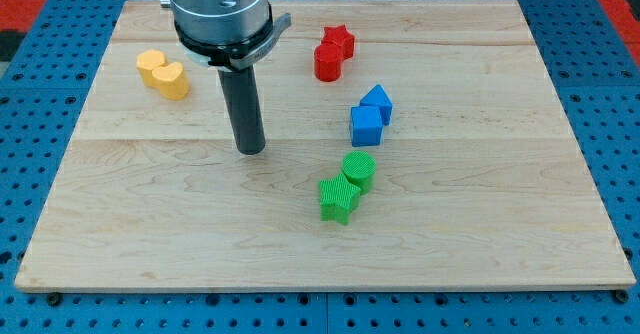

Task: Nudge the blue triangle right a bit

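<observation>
Left of the blue triangular plastic block (377,101), well apart, stood the tip (251,151); no fingers fitted, nothing held. Best: approach its left face, skirting the blue cube (366,126).

The worktop (150,224) is a pale wooden board of glued planks, lying on a blue perforated base (40,124). 8 blocks rest directly on it in 4 touching pairs. At the view's upper left, a yellow heart (173,80) touches a yellow block (151,67) of unclear shape. At upper centre, a red star (338,41) touches a red cylinder (327,62) below it. Right of centre, a blue triangle (377,102) touches a blue cube (366,125) at its lower left. Below these, a green cylinder (358,170) touches a green star (338,200). My tip (251,150) meets the board left of the blue pair, apart from every block.
</observation>
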You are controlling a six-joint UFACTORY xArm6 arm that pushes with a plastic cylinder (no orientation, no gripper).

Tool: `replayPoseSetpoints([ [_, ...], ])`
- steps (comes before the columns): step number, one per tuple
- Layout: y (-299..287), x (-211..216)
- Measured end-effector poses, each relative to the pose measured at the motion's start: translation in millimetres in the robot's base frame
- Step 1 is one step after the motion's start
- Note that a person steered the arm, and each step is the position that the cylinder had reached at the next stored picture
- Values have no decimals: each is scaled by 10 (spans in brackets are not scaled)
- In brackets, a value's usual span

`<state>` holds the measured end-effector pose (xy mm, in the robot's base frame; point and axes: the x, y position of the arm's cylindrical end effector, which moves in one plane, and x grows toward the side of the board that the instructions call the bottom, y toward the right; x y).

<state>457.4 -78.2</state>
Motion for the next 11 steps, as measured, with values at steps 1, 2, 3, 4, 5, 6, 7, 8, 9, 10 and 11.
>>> replayPoseSetpoints([
  [1, 66, 0],
  [2, 211, 0],
  [3, 357, -30],
  [4, 359, -209],
  [5, 361, -390],
  [6, 416, -486],
  [7, 417, -486],
  [8, 417, -530],
  [9, 535, -593],
  [10, 743, -593],
  [11, 1043, -606],
])
